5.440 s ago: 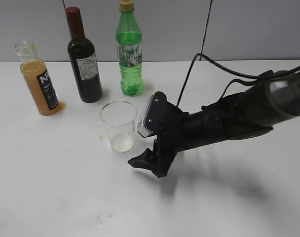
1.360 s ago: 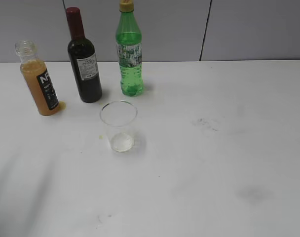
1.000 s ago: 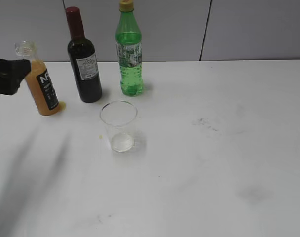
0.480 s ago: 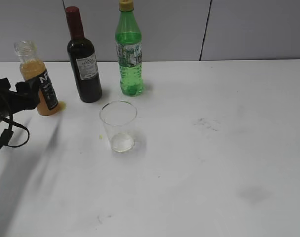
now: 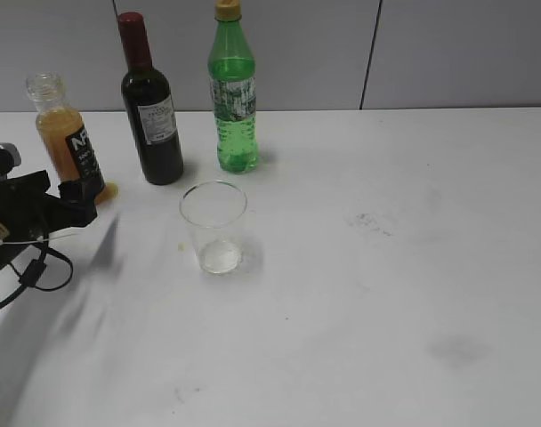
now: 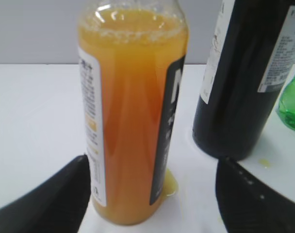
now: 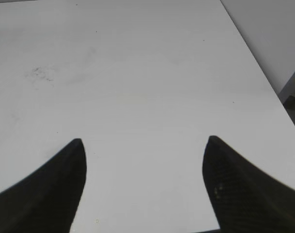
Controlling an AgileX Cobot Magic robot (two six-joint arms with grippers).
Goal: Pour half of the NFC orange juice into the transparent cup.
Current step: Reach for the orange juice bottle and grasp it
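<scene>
Left gripper point(image 6: 150, 194), fingers spread, is lined up in front of the small clear plastic NFC orange juice bottle point(image 6: 133, 116), which stands uncapped and nearly full directly ahead: top-heavy, smooth-walled, likely squeezable, best gripped mid-label. Beyond to its right stands a dark glass wine bottle point(image 6: 249, 73). The transparent thin-walled plastic cup point(image 5: 214, 226) sits farther right. The right gripper point(image 7: 145, 187) hangs spread over bare table.

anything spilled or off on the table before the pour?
Yes. A small orange puddle sits on the table at the foot of the NFC orange juice, on the side facing the wine bottle. The juice bottle is uncapped. The transparent cup stands upright. The left gripper is open in front of the juice bottle.
</scene>
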